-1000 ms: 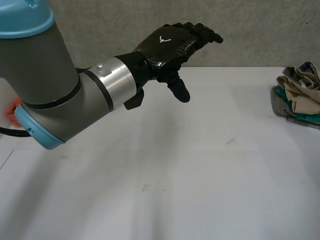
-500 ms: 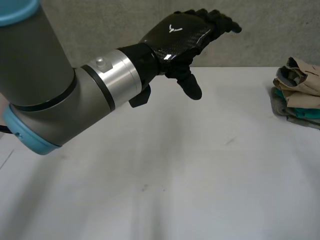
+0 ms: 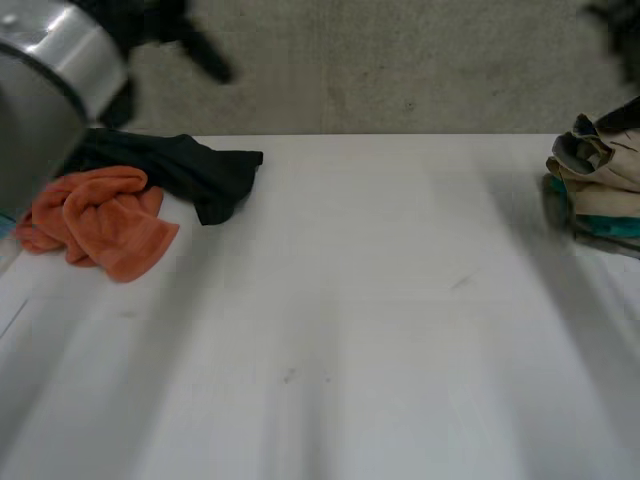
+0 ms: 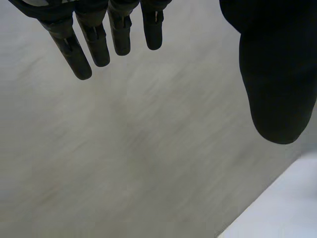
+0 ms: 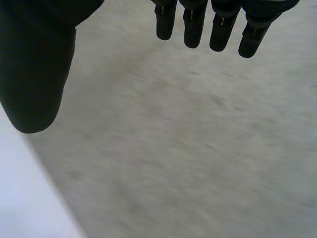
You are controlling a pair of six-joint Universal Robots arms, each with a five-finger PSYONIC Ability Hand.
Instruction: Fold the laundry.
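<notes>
A wide white desk (image 3: 380, 330) takes up most of the room in front of me, backed by a rough grey wall (image 3: 400, 60). The robot's left arm (image 3: 50, 70) looms at the desk's left side and hides the left ends of the cloths lying there. At the right edge of the desk sits a pile of clothes (image 3: 595, 190) in beige, teal and grey, stacked one on another. Well apart from it, at the far left, a black cloth (image 3: 200, 170) lies crumpled by the back edge, and an orange cloth (image 3: 100, 220) is bunched up just in front of it, the two touching. The left hand (image 4: 270, 64) hangs up against the wall, fingers straight and thumb spread, holding nothing. The right hand (image 5: 34, 64) is likewise raised before the wall, fingers straight and empty.
</notes>
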